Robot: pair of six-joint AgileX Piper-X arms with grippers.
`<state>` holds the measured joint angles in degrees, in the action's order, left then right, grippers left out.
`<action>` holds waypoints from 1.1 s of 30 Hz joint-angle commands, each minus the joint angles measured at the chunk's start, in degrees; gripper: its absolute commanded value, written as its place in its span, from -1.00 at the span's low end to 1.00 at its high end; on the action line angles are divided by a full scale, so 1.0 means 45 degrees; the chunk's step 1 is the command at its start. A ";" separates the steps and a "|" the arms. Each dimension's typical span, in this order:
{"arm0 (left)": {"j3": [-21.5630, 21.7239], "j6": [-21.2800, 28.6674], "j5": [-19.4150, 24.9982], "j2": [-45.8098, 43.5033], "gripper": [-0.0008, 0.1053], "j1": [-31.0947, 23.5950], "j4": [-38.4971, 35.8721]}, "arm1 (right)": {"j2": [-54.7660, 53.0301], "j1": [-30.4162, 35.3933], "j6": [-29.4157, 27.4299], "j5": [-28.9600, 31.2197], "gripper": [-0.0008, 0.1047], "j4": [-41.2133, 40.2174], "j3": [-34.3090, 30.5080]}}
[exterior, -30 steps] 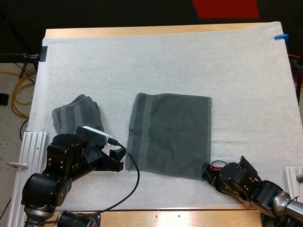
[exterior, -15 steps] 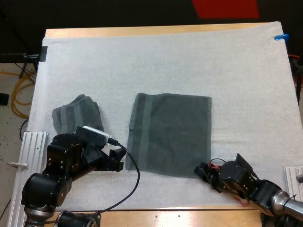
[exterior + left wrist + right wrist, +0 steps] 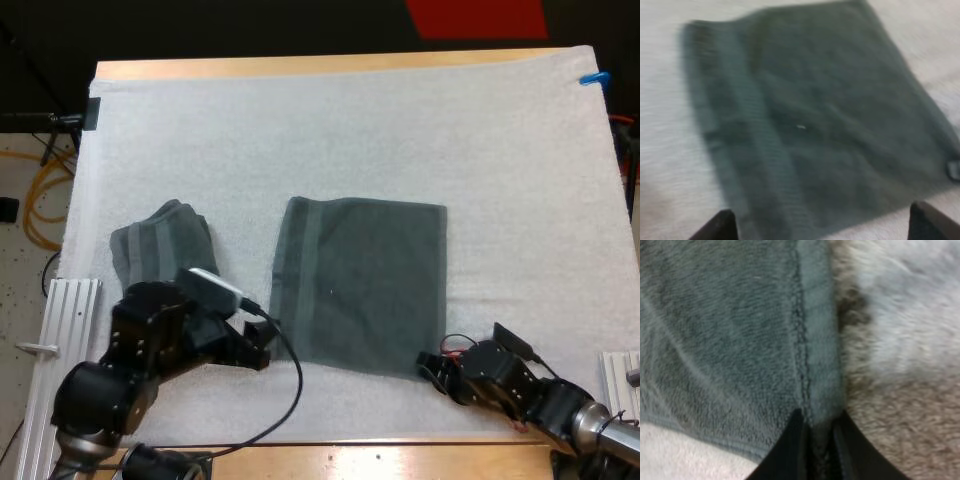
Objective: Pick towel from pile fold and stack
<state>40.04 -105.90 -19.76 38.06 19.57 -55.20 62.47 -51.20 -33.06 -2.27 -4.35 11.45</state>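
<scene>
The fingers of the right gripper are closed on the hem of the flat towel, with the seam running straight away from between them. The left gripper has its fingers spread wide and clear of the cloth, the towel's banded edge just ahead of them. To fold well, I judge the left should close on its near corner as squarely as the right, then both should lift together and carry the edge evenly across. The right wrist view shows the pinch itself; the high view adds the folded towel on the mat, beyond the left fingers.
</scene>
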 commanded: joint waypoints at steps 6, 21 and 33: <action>0.0021 -0.0900 -0.0026 0.1819 0.28 0.1614 0.0563 | -0.0496 0.0064 -0.2096 0.0740 -0.99 -0.3509 0.1402; 0.0021 -0.1509 0.1054 0.7784 0.28 0.1935 0.1342 | -0.0500 0.0064 -0.2734 0.0812 -0.99 -0.4813 0.1717; -0.0445 -0.1464 0.0239 0.9274 0.13 0.1935 0.1475 | -0.0500 0.0064 -0.2734 0.0812 -0.99 -0.4813 0.1717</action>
<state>38.22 -112.25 -18.32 79.81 28.00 -48.77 60.70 -51.20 -44.57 1.45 -25.16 18.75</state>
